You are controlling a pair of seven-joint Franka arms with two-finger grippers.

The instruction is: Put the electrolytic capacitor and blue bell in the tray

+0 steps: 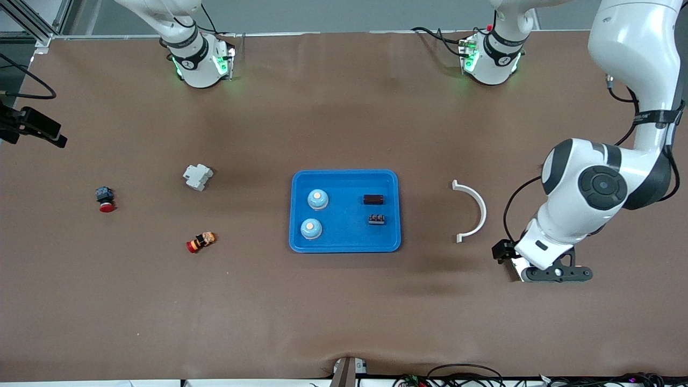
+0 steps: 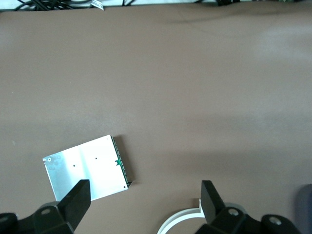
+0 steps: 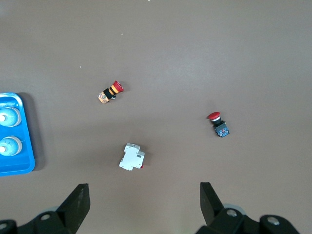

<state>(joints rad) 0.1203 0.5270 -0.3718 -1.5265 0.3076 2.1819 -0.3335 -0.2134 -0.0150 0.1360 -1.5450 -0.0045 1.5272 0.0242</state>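
Note:
The blue tray (image 1: 344, 244) lies mid-table. Two blue bells (image 1: 317, 199) (image 1: 311, 229) stand in its half toward the right arm's end. A dark cylindrical electrolytic capacitor (image 1: 373, 199) lies in the other half, beside a small dark ribbed part (image 1: 377, 219). My left gripper (image 2: 144, 190) hangs open and empty, well above the table near the left arm's end, away from the tray. My right gripper (image 3: 144, 190) is open and empty, high over the right arm's end. From there the tray's edge (image 3: 19, 168) and both bells (image 3: 9, 117) (image 3: 9, 145) are in sight.
A white curved strip (image 1: 473, 212) lies between the tray and the left gripper, and a silver plate (image 2: 87, 168) lies under that gripper. A white breaker (image 1: 197, 176), an orange button (image 1: 201, 242) and a red-capped button (image 1: 106, 199) lie toward the right arm's end.

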